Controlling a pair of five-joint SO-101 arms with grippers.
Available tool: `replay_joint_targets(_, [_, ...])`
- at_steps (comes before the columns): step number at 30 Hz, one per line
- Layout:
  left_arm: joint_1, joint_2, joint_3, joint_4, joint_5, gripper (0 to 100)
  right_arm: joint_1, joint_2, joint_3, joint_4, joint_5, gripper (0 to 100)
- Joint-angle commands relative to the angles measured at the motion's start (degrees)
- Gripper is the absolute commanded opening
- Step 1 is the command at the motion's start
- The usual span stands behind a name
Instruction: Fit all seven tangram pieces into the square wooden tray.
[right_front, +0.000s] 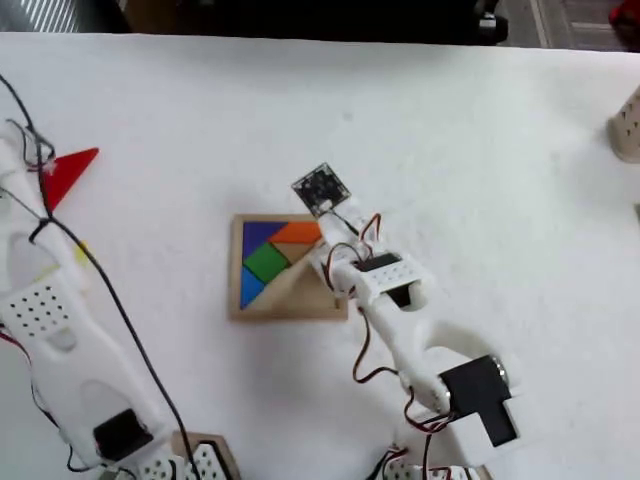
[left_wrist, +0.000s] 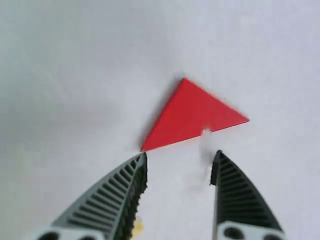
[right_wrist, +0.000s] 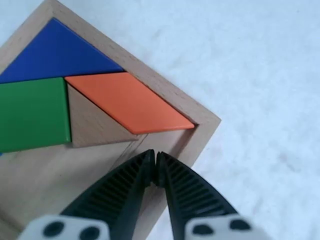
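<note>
the left pincer (left_wrist: 180, 155) spreads wide just short of the red triangle (left_wrist: 192, 117), which lies on the tabletop (left_wrist: 75, 60) at the high view's far left, likely lined up to straddle it. the right pincer (right_wrist: 154, 156), closed and empty, hovers over the wooden tray (right_wrist: 175, 99) at centre, perhaps to nudge the orange piece (right_wrist: 130, 102).
</note>
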Motion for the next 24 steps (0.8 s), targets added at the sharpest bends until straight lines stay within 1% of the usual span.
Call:
replay_joint_targets(1, [1.80,1.19,-3.08,-9.05,0.35,24,0.22,-0.22,-2.29,0.13,0.79,1.7])
replay_joint_targets(10, [3.03,15.78,-3.60,-33.67,-0.09,24,0.22,-0.22,-2.29,0.13,0.88,1.7])
replay_joint_targets(11, [3.21,17.36,-3.60,-36.04,-0.53,24,0.22,-0.22,-2.29,0.13,0.88,1.7])
replay_joint_targets(14, [4.09,20.79,-3.60,-40.97,-4.84,24,0.22,-0.13,-2.37,0.04,0.88,1.7])
replay_joint_targets(16, [4.53,22.46,-3.60,-42.11,-6.24,24,0.22,-0.13,-2.37,-0.04,0.88,1.8])
replay_joint_targets(19, [4.62,24.04,-3.60,-41.14,-6.51,24,0.22,-0.13,-2.37,-0.13,0.88,1.8])
replay_joint_targets(24, [4.53,24.04,-3.60,-32.62,-6.59,24,0.22,-0.13,-2.37,-0.13,0.88,1.8])
